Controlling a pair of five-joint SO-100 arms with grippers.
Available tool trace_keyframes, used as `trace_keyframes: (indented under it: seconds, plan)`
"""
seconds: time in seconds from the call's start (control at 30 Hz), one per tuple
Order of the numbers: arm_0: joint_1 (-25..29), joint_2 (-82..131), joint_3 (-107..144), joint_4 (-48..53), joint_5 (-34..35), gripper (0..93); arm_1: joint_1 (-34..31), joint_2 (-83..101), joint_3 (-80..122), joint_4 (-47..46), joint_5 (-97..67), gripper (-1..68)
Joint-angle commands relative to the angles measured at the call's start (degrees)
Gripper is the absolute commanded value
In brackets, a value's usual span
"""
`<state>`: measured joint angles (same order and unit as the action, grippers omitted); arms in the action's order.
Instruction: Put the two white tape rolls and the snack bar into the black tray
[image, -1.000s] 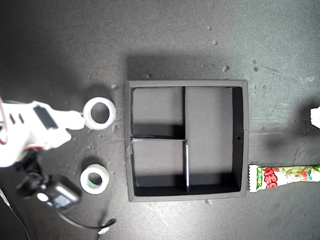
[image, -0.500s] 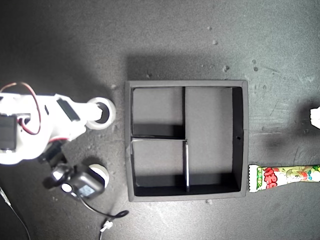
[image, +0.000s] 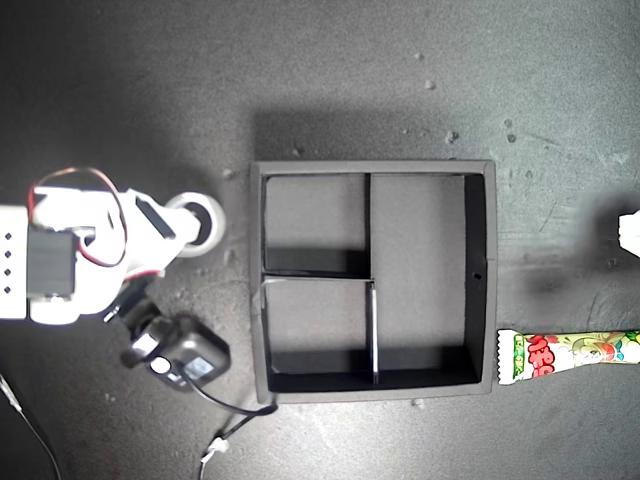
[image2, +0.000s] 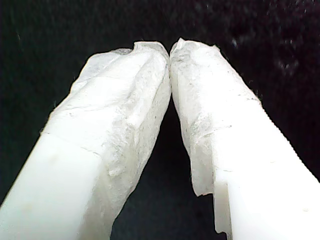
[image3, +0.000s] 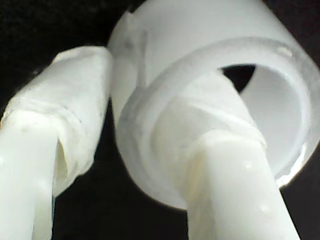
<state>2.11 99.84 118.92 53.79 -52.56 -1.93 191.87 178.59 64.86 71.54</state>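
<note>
Gripping across the wall of a white tape roll (image3: 210, 100), the second claw (image3: 150, 140) is seen in the second wrist view with one finger through the open centre and the other outside the ring. The roll is judged light, rigid and smooth, so a pinch on the wall should hold, though a slip is possible. In the exterior view this wider roll (image: 200, 222) lies on the tabletop (image: 120, 90) just left of the black tray (image: 258, 300), at the tip of the arm on that view's left. The other tape roll cannot be seen; it may be hidden beneath the arm.

The first claw (image2: 170, 50) is closed on nothing, its tips touching.

At the exterior view's right edge the snack bar (image: 565, 354) lies with one end almost touching the tray. It is judged light, crinkly and slippery, best taken across its narrow middle.
</note>
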Motion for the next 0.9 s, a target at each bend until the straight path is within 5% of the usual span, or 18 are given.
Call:
trace_keyframes:
  seconds: [0.0,0.2,0.5,0.73,0.87]
  plan:
    - [-2.5,6.4,-5.7,5.0,1.5,0.2,-2.8,0.2,0.4,-6.0,-6.5,-0.3]
    - [-1.8,4.5,-30.1,17.1,6.9,0.1,-7.6,0.2,0.3,-15.4,-20.7,-0.4]
    - [1.1,-16.2,-54.0,24.6,8.7,0.1,-6.2,0.0,-4.8,-36.4,-27.2,-0.4]
    - [2.0,-29.4,-66.9,31.6,8.7,0.2,-9.9,-3.2,-20.3,-33.6,-33.0,0.0]
    - [0.5,-34.2,-68.7,32.0,8.5,0.2,-14.6,-33.0,-43.0,-31.8,-34.5,3.4]
